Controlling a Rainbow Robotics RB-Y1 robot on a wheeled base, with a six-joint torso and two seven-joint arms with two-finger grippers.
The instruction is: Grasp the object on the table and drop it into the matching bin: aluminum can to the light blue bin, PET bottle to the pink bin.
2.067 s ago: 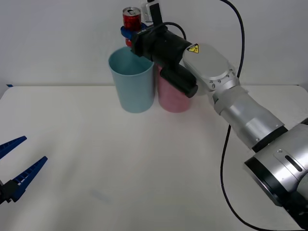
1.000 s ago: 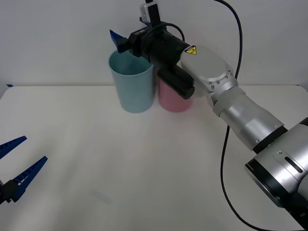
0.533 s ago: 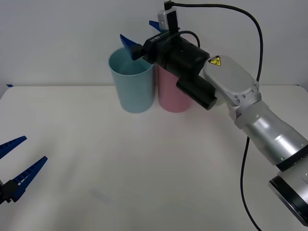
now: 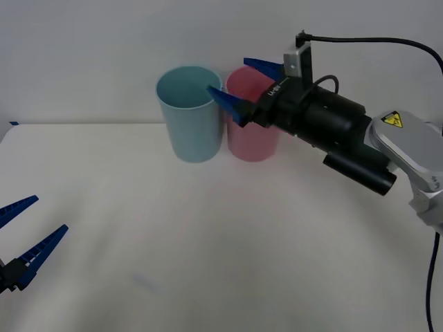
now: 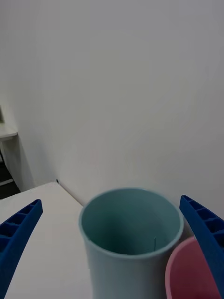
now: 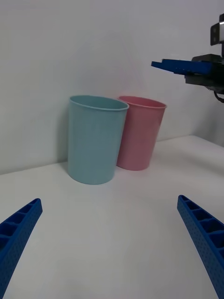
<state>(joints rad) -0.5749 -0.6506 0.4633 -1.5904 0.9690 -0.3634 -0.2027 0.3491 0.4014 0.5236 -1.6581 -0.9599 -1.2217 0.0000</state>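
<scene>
**Right claw spread and empty above the pink bin**

The white surface (image 4: 208,242) spans the front view, with a pale wall behind it. The right arm, the bulkiest thing in sight, reaches in from 3 o'clock toward the bins.

The two bins stand upright at 12 o'clock on the surface, side by side and just touching or nearly so. The blue bin (image 4: 190,114) is on the left, the pink bin (image 4: 250,117) on the right. In the right wrist view the blue bin's (image 5: 130,243) open mouth faces the camera; its shaded inside gives no sight of the can, so where the can lies cannot be told. The pink bin's (image 5: 193,271) rim sits beside it.

The right claw (image 4: 242,86) hangs in the air over the pink bin's rim, its tips pointing toward 9 o'clock at the blue bin. Its blue fingers (image 4: 232,104) are spread wide apart with nothing between them.

The left claw (image 4: 24,238) sits low at 8 o'clock, well apart from the bins, its fingers also spread and empty. From its wrist view, both bins (image 6: 97,138) stand ahead, and the right claw (image 6: 179,65) shows above the pink one.
</scene>
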